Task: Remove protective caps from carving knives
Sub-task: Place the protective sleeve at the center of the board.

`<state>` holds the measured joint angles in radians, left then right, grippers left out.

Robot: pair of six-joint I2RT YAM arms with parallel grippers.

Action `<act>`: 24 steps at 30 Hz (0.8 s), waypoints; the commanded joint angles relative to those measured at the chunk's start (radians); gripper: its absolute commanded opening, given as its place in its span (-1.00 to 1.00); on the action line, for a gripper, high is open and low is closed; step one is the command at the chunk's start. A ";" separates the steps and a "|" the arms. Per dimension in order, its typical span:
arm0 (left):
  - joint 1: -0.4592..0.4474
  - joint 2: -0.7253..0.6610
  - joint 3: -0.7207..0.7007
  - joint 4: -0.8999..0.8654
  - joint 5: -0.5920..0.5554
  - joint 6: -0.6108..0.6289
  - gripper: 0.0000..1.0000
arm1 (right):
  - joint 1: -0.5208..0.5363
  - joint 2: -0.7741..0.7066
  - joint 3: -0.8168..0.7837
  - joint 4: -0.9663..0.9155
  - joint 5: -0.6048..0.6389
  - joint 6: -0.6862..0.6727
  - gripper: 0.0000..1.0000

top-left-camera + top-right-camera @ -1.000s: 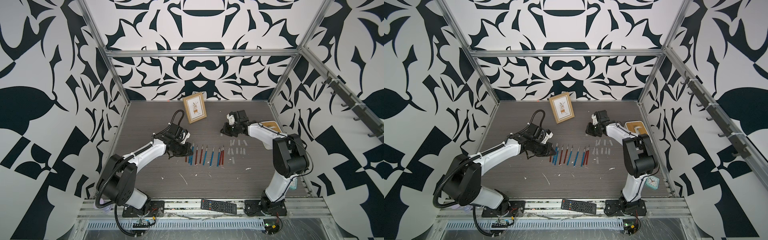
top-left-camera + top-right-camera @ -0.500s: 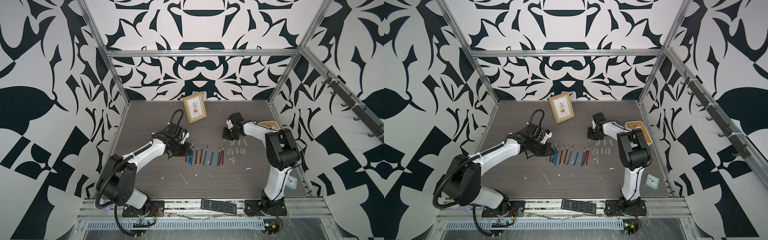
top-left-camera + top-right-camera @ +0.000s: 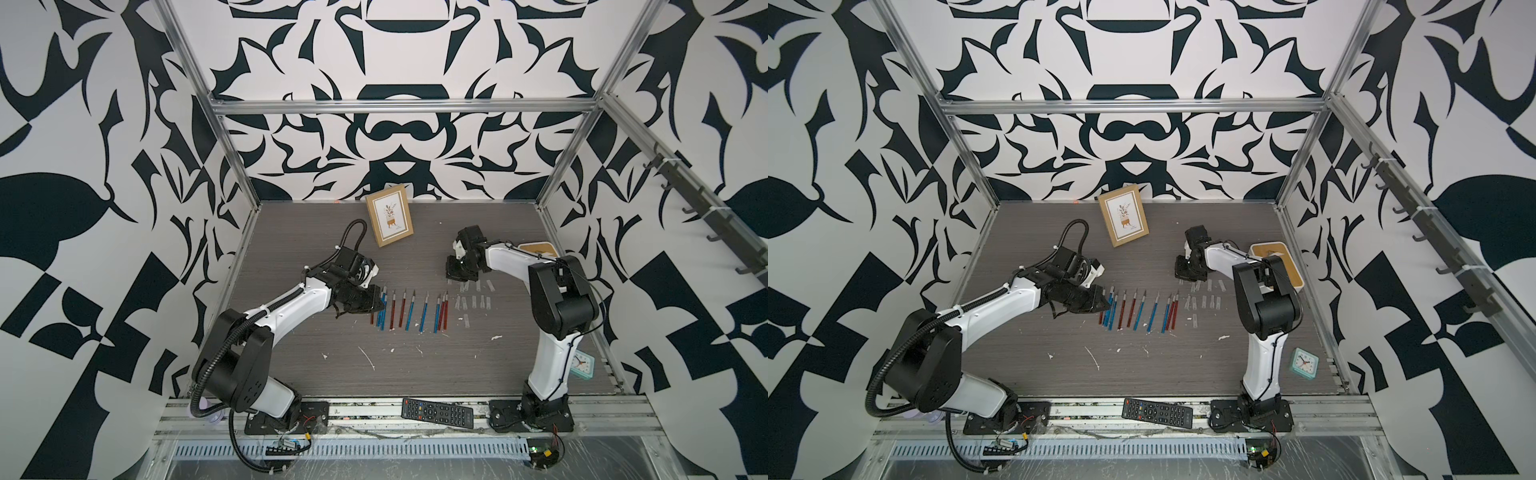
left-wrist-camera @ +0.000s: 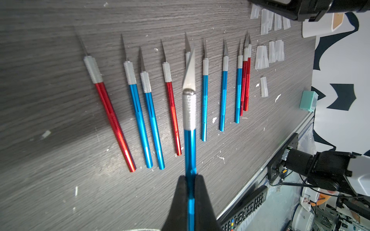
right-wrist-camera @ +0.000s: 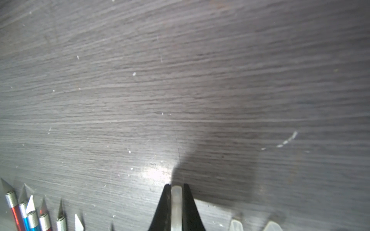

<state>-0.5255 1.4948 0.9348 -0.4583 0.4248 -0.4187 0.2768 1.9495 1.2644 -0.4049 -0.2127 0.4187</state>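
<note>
Woodgrain tabletop underlies slim knurled knife, translucent cap.

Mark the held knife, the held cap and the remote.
held knife [image 4: 189,144]: left wrist view, on the blue handle below the silver collar.
held cap [image 5: 176,206]: right wrist view, middle of the translucent sleeve.
remote [image 3: 437,413]: in a top view, middle of the keypad.

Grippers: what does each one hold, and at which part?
The left gripper holds a blue knife by its handle, behind the collar. The right gripper clamps a translucent cap by its sides.
</note>
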 commanded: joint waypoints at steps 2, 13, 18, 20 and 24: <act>0.004 -0.018 -0.018 -0.032 -0.004 0.014 -1.00 | 0.007 0.000 0.041 -0.037 0.033 -0.006 -0.77; 0.005 -0.010 -0.014 -0.032 -0.008 0.015 -1.00 | 0.013 0.007 0.045 -0.048 0.044 -0.011 -0.70; 0.005 -0.011 -0.014 -0.037 -0.017 0.016 -1.00 | 0.015 0.012 0.055 -0.052 0.045 -0.012 -0.67; 0.004 -0.007 -0.013 -0.037 -0.017 0.017 -1.00 | 0.015 0.012 0.058 -0.054 0.044 -0.014 -0.66; 0.005 -0.007 -0.015 -0.037 -0.019 0.018 -1.00 | 0.016 0.007 0.058 -0.060 0.046 -0.013 -0.64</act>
<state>-0.5255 1.4948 0.9344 -0.4683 0.4099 -0.4171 0.2863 1.9606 1.2922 -0.4450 -0.1814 0.4149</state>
